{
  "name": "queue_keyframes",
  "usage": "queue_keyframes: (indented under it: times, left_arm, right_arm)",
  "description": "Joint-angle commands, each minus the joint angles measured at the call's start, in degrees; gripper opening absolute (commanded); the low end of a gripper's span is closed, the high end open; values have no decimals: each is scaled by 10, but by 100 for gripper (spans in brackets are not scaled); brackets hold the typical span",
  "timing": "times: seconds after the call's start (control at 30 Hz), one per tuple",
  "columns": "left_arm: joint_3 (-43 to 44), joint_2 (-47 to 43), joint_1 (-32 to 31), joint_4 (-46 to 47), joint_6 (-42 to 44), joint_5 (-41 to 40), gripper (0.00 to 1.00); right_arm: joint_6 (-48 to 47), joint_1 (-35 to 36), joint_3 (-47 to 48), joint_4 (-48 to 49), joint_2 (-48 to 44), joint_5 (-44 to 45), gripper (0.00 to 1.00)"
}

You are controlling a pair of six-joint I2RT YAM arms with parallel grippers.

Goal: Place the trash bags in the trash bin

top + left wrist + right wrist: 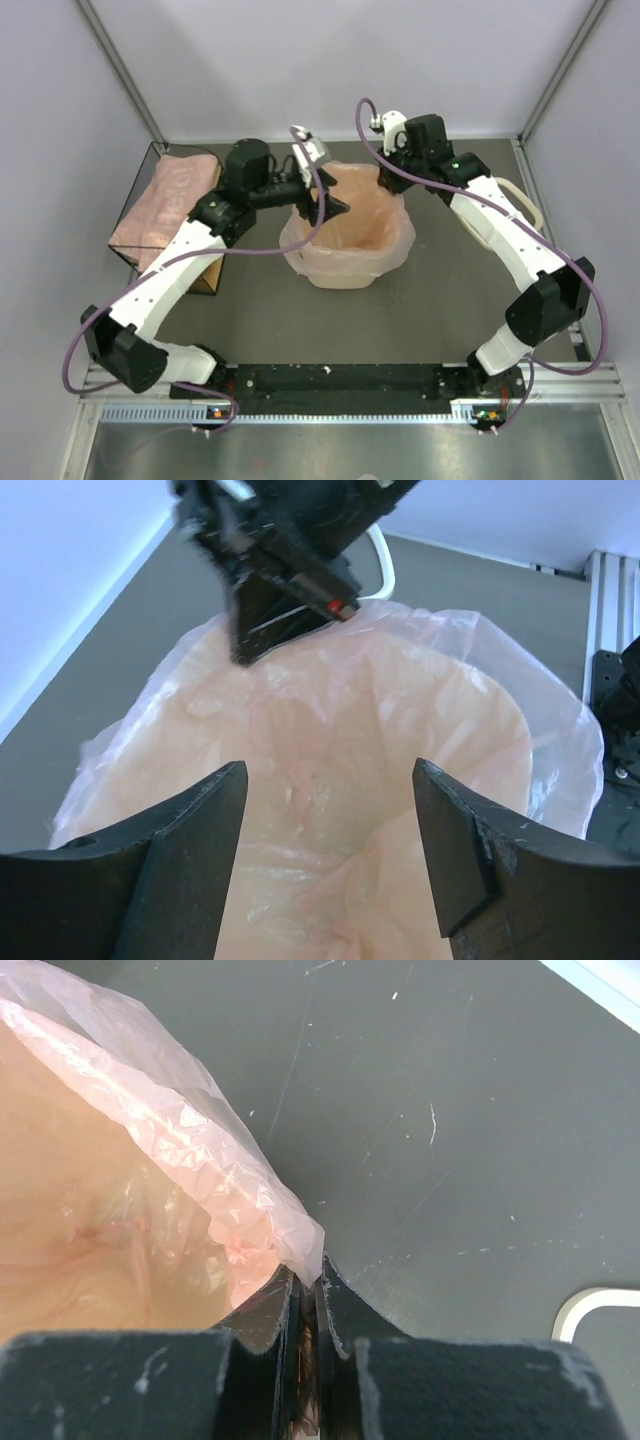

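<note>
trash bags (345, 262): one lining one trash bin (355, 228) | left jaws spread | right jaws pinching bag rim

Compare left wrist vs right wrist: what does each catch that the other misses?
Left wrist only: the left claw, open and empty, above the whole mouth of the spread trash bag, with the right claw at the far rim. Right wrist only: a close-up of that claw shut on the bag's edge, with scratched table right beside it. Both: the pink bag film and some of the table.
</note>
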Motion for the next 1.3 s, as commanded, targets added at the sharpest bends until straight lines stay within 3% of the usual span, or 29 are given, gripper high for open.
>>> queue_keyframes:
  times: [0.0, 0.03, 0.1, 0.13, 0.23, 0.33, 0.43, 0.5, 0.7, 0.77, 0.83, 0.87, 0.9, 1.0, 1.1, 1.27]
  left_arm:
    - [-35, -64, 66, 72, -89, 51, 72]
    - [-36, -76, 83, 67, -83, 51, 72]
    - [-42, -86, 98, 50, -76, 50, 72]
    - [-44, -93, 109, 43, -62, 52, 72]
    - [-58, -106, 129, 19, -47, 50, 75]
    - [-79, -122, 154, 19, -65, 35, 75]
    - [-96, -134, 181, 35, -101, 46, 76]
    - [-93, -132, 187, 39, -107, 48, 78]
    - [-34, -96, 198, -9, -79, 40, 82]
    - [-6, -67, 202, -59, -63, 22, 78]
    - [8, -47, 211, -93, -46, 34, 73]
    - [7, -48, 217, -120, -36, 43, 70]
    - [-2, -51, 223, -121, -30, 47, 70]
    - [-61, -84, 258, -68, -47, 80, 67]
    - [-98, -105, 270, -52, -40, 72, 65]
    - [-111, -87, 270, -80, -13, 63, 64]
  right_arm:
    - [-27, -2, 15, 14, -31, -34, 0]
    - [-26, 0, 17, 13, -25, -38, 0]
    - [-26, 0, 28, 9, -22, -56, 16]
    - [-17, 0, 33, 6, -18, -60, 36]
    - [2, 0, 54, -3, -17, -87, 65]
    - [18, 0, 78, -10, -17, -100, 83]
    - [34, -7, 106, -23, -26, -109, 94]
    - [46, -30, 128, -35, -31, -161, 96]
    - [71, -211, 122, -103, -45, -261, 99]
    - [65, -263, 113, -125, -46, -236, 98]
    - [2, -270, 105, -142, -51, -195, 99]
    - [-41, -294, 109, -197, -48, -211, 99]
    - [-119, -297, 108, -224, -47, -221, 99]
    - [-203, -298, 75, -289, -68, -267, 91]
    - [-243, -288, 23, -302, -139, -373, 89]
    - [-278, -195, -81, -276, -201, -402, 89]
